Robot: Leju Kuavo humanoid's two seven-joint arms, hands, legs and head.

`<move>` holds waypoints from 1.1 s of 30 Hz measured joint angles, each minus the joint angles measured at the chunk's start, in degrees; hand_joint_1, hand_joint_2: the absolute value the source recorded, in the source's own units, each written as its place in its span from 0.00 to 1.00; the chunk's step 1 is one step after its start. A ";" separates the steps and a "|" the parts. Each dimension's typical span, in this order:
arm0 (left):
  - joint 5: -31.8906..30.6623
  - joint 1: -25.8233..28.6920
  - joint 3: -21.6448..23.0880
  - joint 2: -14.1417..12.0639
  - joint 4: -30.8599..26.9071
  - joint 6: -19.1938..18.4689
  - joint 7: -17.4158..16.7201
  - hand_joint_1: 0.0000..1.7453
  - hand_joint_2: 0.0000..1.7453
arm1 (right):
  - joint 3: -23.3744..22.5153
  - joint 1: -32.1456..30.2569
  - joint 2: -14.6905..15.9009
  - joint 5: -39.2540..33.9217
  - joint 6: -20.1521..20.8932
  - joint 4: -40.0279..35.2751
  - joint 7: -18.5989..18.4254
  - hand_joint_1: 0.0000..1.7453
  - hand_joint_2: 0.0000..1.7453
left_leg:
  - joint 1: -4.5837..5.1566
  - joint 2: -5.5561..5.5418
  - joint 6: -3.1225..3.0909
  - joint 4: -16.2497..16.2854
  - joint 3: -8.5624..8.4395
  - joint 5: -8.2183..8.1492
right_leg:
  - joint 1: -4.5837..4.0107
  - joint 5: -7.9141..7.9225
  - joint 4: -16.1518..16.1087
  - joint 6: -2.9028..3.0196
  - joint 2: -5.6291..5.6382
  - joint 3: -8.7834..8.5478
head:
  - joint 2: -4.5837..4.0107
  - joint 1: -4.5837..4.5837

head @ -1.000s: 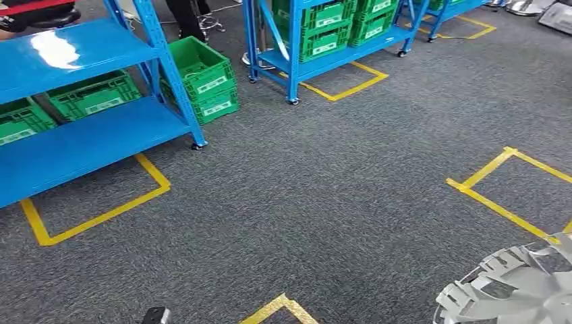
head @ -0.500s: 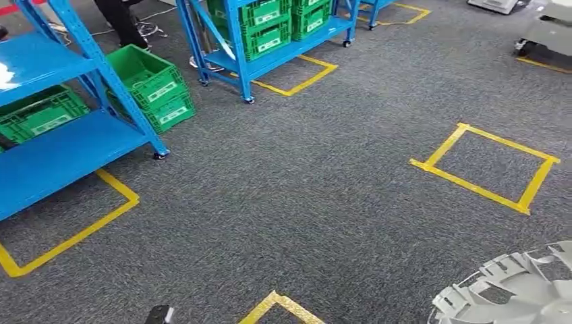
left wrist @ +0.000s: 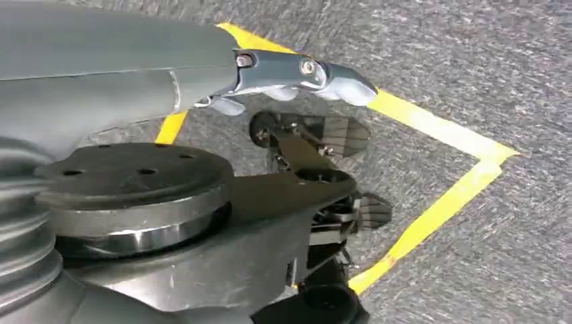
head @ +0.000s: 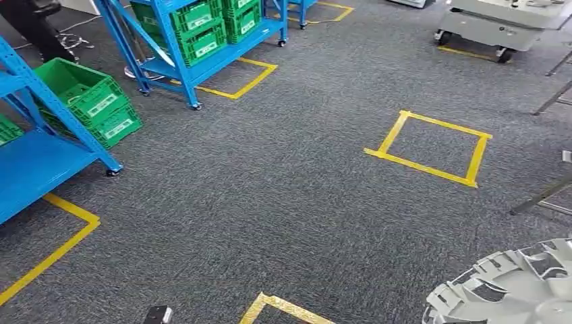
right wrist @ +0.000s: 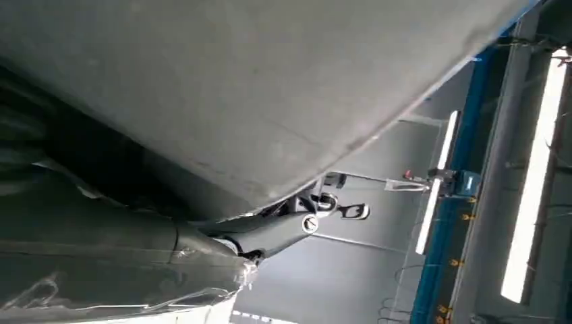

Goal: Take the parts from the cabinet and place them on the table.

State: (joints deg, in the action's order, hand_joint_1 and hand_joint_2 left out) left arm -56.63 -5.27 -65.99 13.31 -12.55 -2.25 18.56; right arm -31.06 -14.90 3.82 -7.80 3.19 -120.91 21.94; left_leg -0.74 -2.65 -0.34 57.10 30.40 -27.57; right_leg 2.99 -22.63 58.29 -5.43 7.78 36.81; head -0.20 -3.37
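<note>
A large grey metal part point(head: 512, 290), a disc with cut-out teeth round its rim, hangs at the bottom right of the head view above the carpet. In the right wrist view its broad grey underside point(right wrist: 270, 88) lies over my right hand point(right wrist: 202, 253), whose dark fingers press up against it and hold it. My left hand point(left wrist: 297, 135) hangs over the carpet with its thumb point(left wrist: 303, 71) stretched out and its fingers apart, holding nothing. The blue cabinet point(head: 34, 162) stands at the left edge of the head view.
Green crates point(head: 88, 101) sit beside the blue cabinet, and a second blue rack point(head: 195, 40) with crates stands behind. Yellow tape squares point(head: 432, 145) mark the grey carpet. A white cart point(head: 499, 20) stands far right, metal legs point(head: 543, 196) come in at the right edge, and a person's legs point(head: 34, 27) are far left.
The whole view has swung to the right: the racks and tape marks slid left and the white cart came into sight. The part stays at the bottom right.
</note>
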 joint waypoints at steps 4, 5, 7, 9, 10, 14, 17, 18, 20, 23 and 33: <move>0.00 0.42 0.00 -0.02 0.00 0.04 0.09 0.00 1.00 | 0.39 0.38 -0.17 -0.17 -0.07 0.09 0.00 1.00 1.00 | 1.10 3.29 -1.07 -0.01 0.10 -0.03 | -1.02 -8.19 15.46 0.43 -7.35 6.67 | 0.00 1.14; 0.00 0.48 0.00 -0.11 0.00 0.04 0.09 0.00 1.00 | 0.48 0.35 -0.28 -0.20 -0.07 0.20 0.02 1.00 1.00 | 1.37 4.20 -1.20 0.00 0.12 -0.08 | -1.15 -9.01 18.14 0.57 -7.38 7.63 | 0.00 1.18; 0.00 0.41 0.00 -0.11 0.00 0.04 0.09 0.00 1.00 | 0.63 0.30 -0.42 -0.20 -0.07 0.39 0.00 1.00 1.00 | 1.77 5.89 -1.36 0.00 0.06 -0.19 | -1.46 -6.99 15.17 1.11 -7.46 5.27 | 0.00 1.18; -0.02 0.28 0.00 -0.09 0.00 0.04 0.09 0.00 1.00 | 0.77 0.14 -0.48 -0.24 -0.07 0.39 0.04 1.00 1.00 | 2.05 7.27 -1.38 0.00 -0.24 -0.37 | -2.00 -3.11 4.99 1.88 -9.09 -1.08 | 0.00 1.14; -0.11 0.26 0.00 -0.09 0.00 0.04 0.09 0.00 1.00 | 0.81 0.19 -0.50 -0.28 -0.04 0.39 0.09 1.00 1.00 | 2.20 7.92 -1.23 0.01 -0.47 -0.50 | -2.69 -3.76 1.19 2.41 -12.34 -2.93 | 0.00 1.16; -0.46 0.15 0.02 -0.11 0.00 0.28 0.02 0.00 1.00 | 0.79 -0.62 -0.74 -0.48 0.33 0.35 0.33 1.00 1.00 | 2.41 10.18 -0.33 -0.14 -0.67 -0.63 | -3.03 -2.92 1.03 3.26 -10.24 -2.65 | 0.00 1.09; -0.61 0.07 0.02 -0.09 0.00 0.48 -0.09 0.00 1.00 | 0.63 -1.09 -1.01 -0.85 0.79 0.11 0.59 1.00 1.00 | 1.99 5.13 0.92 3.95 0.98 -4.08 | -2.22 -2.02 0.00 4.19 -8.38 -2.92 | 0.00 0.89; -0.63 0.15 0.02 -0.09 0.00 0.50 -0.15 0.00 1.00 | 0.63 -1.11 -1.11 -1.03 0.96 0.11 0.61 1.00 1.00 | 1.76 3.74 1.08 8.58 3.14 -6.46 | -2.15 -1.96 -0.01 4.28 -7.65 -2.71 | 0.00 0.90; -0.79 0.39 0.02 -0.17 0.00 0.57 -0.24 0.00 1.00 | 0.55 -1.21 -1.36 -1.53 1.40 0.13 0.61 1.00 1.00 | 1.47 3.08 1.34 16.77 7.28 -9.40 | -2.08 -1.81 0.00 4.29 -6.02 -2.39 | 0.00 0.92; -0.96 0.39 0.02 -0.22 0.00 0.74 -0.24 0.00 1.00 | -0.13 -1.19 -1.70 -1.57 2.40 0.26 0.61 1.00 1.00 | 0.94 2.66 1.73 12.53 5.84 -4.43 | -1.68 -1.45 0.04 3.71 -3.35 -2.19 | 0.00 0.92; -1.29 0.05 0.07 -0.13 0.02 0.85 -0.26 0.00 1.00 | -1.68 -1.01 -2.38 -1.49 3.63 0.44 0.50 1.00 1.00 | 0.54 2.12 -0.96 0.38 0.55 -0.01 | -1.51 -5.09 7.35 1.16 -6.32 2.76 | 0.00 1.79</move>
State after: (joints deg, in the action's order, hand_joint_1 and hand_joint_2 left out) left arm -57.92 -5.21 -65.92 13.18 -12.52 -1.40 18.30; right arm -32.74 -15.91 1.44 -9.29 6.82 -120.48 22.45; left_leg -0.20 -0.53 -1.29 57.47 30.95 -27.58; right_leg 1.48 -27.72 65.65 -4.27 1.46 39.57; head -0.20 -1.57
